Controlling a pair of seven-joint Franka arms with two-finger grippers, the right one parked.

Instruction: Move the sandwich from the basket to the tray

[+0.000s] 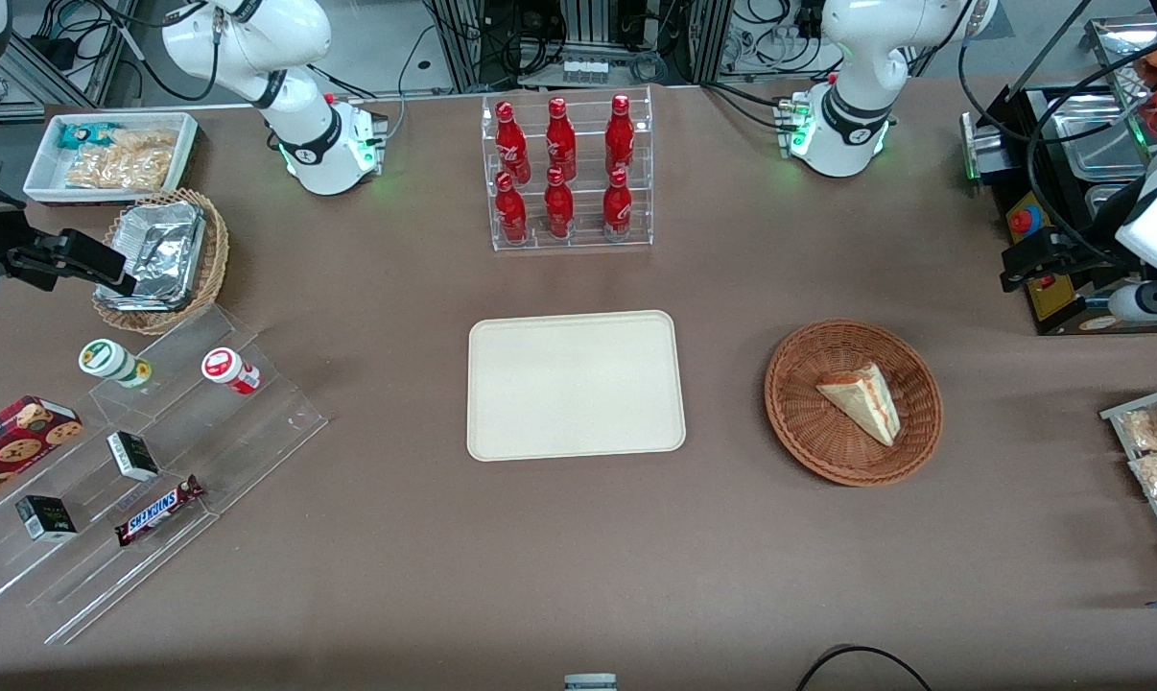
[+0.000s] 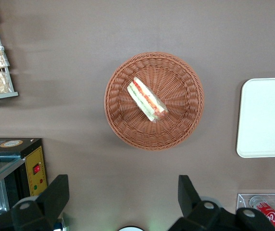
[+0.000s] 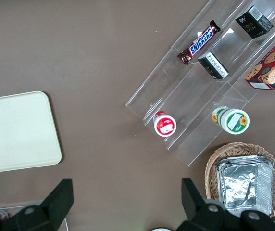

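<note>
I see the sandwich (image 1: 861, 400) lying on its side in the reddish-brown wicker basket (image 1: 799, 417), a pale wedge with its point aimed toward the front camera and its red and green filling showing along the cut edge. From the left wrist camera the sandwich (image 2: 146, 99) sits slightly off the middle of the basket (image 2: 185, 110), touching the woven floor and clear of the rim.

My gripper (image 2: 123, 199) hangs high above the table, farther from the front camera than the basket, its two dark fingers (image 2: 56, 195) spread wide with nothing between them. In the front view the gripper (image 1: 1020, 264) shows only at the working arm's end of the table, above the basket's level and well apart from it.

The cream-beige tray (image 1: 502, 432) lies flat beside the basket, toward the parked arm's end, with bare brown tablecloth between the two. Nothing rests on the tray.

Farther from the front camera than the tray stands a clear acrylic rack (image 1: 641, 168) holding six red bottles (image 1: 559, 139) in two rows. Still farther toward the parked arm's end from the basket are a stepped acrylic display (image 1: 281, 413) with a Snickers bar (image 1: 159, 510) and a tan wicker basket (image 1: 216, 259) of foil containers.
</note>
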